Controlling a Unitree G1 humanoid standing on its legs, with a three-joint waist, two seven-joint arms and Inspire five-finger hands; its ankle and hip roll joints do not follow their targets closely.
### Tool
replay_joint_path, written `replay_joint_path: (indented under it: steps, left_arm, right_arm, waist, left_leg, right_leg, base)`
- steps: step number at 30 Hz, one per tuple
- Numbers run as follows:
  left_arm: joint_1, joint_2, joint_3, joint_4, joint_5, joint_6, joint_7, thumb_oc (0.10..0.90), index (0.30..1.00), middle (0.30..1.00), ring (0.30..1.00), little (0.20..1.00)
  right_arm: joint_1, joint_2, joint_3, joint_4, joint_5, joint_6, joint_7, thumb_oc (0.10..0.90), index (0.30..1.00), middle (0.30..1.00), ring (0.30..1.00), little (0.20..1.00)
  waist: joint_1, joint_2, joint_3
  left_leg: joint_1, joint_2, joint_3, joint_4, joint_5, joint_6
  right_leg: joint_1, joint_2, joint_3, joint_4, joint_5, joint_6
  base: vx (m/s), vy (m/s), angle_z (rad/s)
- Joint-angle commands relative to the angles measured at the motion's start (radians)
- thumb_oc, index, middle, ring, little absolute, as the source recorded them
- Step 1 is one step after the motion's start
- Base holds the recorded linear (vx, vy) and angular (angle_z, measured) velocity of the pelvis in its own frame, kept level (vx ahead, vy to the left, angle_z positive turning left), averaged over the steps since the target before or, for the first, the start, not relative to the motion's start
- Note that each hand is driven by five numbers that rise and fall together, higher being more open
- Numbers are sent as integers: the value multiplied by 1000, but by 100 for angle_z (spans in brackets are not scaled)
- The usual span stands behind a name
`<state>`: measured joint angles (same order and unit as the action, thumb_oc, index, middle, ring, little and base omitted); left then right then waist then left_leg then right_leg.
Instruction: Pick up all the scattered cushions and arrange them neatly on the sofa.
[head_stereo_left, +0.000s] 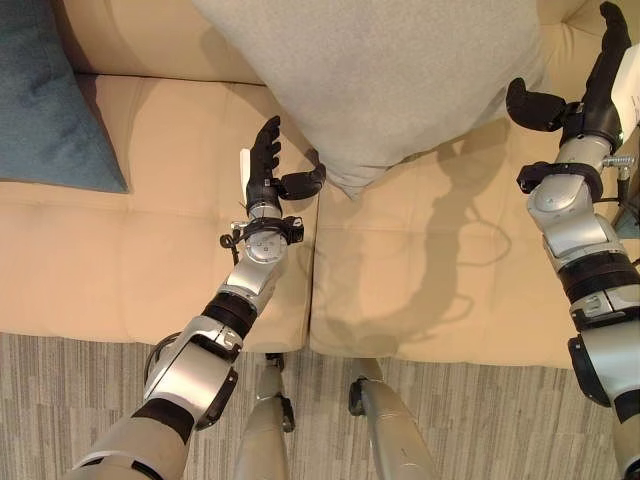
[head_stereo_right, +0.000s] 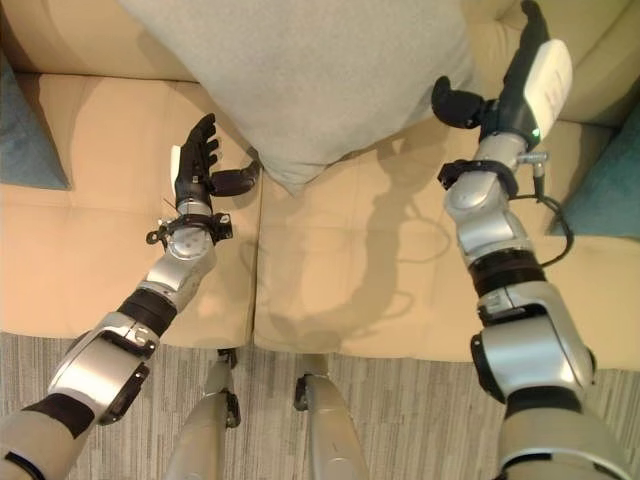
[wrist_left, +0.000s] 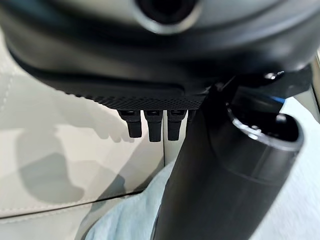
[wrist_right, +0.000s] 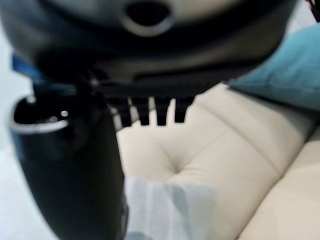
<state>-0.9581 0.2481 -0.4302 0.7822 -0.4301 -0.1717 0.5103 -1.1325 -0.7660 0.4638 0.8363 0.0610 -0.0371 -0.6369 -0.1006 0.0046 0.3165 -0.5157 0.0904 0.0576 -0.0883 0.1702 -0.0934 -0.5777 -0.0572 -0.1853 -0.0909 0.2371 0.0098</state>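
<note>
A large light-grey cushion (head_stereo_left: 380, 70) leans against the beige sofa's backrest, its lower corner resting on the seat near the gap between the two seat pads. My left hand (head_stereo_left: 265, 165) is open beside that corner, fingers straight, thumb reaching toward the cushion's edge (wrist_left: 130, 220). On the cushion's other side my right hand (head_stereo_right: 520, 80) is open too, fingers pointing up along the backrest, thumb stretched toward the grey cushion (wrist_right: 165, 210). Neither hand grips it. A teal cushion (head_stereo_left: 50, 100) stands at the sofa's left end, and another teal cushion (head_stereo_right: 610, 190) is at the right end.
The beige sofa seat (head_stereo_left: 130, 260) has bare room in front of the cushions on both pads. Grey striped carpet (head_stereo_left: 90, 390) runs along the sofa's front edge.
</note>
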Motion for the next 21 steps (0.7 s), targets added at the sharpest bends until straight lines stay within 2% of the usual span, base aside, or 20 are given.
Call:
replay_joint_path:
  steps: [1, 7, 16, 17, 18, 19, 21]
  left_arm:
    - [-148, 11, -49, 2, 13, -91, -20, 800, 900, 900, 900, 900]
    - [-175, -14, -74, -13, -6, -93, -32, 800, 900, 900, 900, 900]
    - [-228, -53, -107, -25, -49, -103, -62, 800, 900, 900, 900, 900]
    - [-233, -55, -109, -26, -58, -105, -66, 800, 900, 900, 900, 900]
    - [-235, -49, -113, -42, -72, -112, -74, 502, 453, 453, 453, 453]
    - [-234, -46, -114, -58, -77, -115, -80, 400, 300, 300, 300, 300]
    - [-234, -41, -112, -72, -83, -120, -82, 400, 300, 300, 300, 300]
  right_arm:
    - [-190, -71, 41, 44, 40, -58, 5, 800, 900, 900, 900, 900]
    - [-239, -56, 99, 80, 73, -56, 49, 800, 900, 900, 900, 900]
    - [-239, 21, 143, 159, 149, -62, 142, 800, 900, 900, 900, 900]
    - [-237, 30, 147, 161, 165, -66, 155, 577, 566, 566, 566, 566]
    - [-233, 37, 159, 151, 180, -72, 175, 400, 300, 300, 300, 300]
    - [-226, 41, 159, 140, 183, -75, 184, 400, 300, 300, 300, 300]
    - [-218, 41, 163, 128, 178, -78, 189, 400, 300, 300, 300, 300]
  waist:
    - [3, -53, -73]
    - [12, -58, -64]
    - [37, -58, -47]
    - [40, -57, -45]
    - [43, -56, -42]
    - [44, -55, -41]
    - [46, -53, -41]
  left_leg:
    - [28, -4, 9, 1, -85, -55]
    - [11, -3, -1, 1, -76, -58]
    - [-27, 0, -18, 1, -60, -65]
    - [-31, 1, -20, 1, -59, -66]
    - [-39, 3, -26, 1, -55, -67]
    - [-42, 3, -27, 1, -54, -68]
    - [-44, 5, -28, 1, -52, -69]
  right_leg:
    - [36, -12, 50, 4, -128, 152]
    - [26, -13, 40, 4, -128, 153]
    - [-6, -9, 21, 4, -124, 151]
    - [-9, -9, 19, 4, -123, 151]
    - [-16, -6, 17, 4, -124, 150]
    - [-18, -5, 16, 4, -124, 150]
    - [-20, -5, 16, 4, -125, 150]
  base:
    - [0, 0, 0]
    - [5, -29, 4]
    - [-1, -30, 7]
    - [-12, -39, 10]
    - [-10, -41, 8]
    - [-6, -31, 7]
    - [-2, -5, 6]
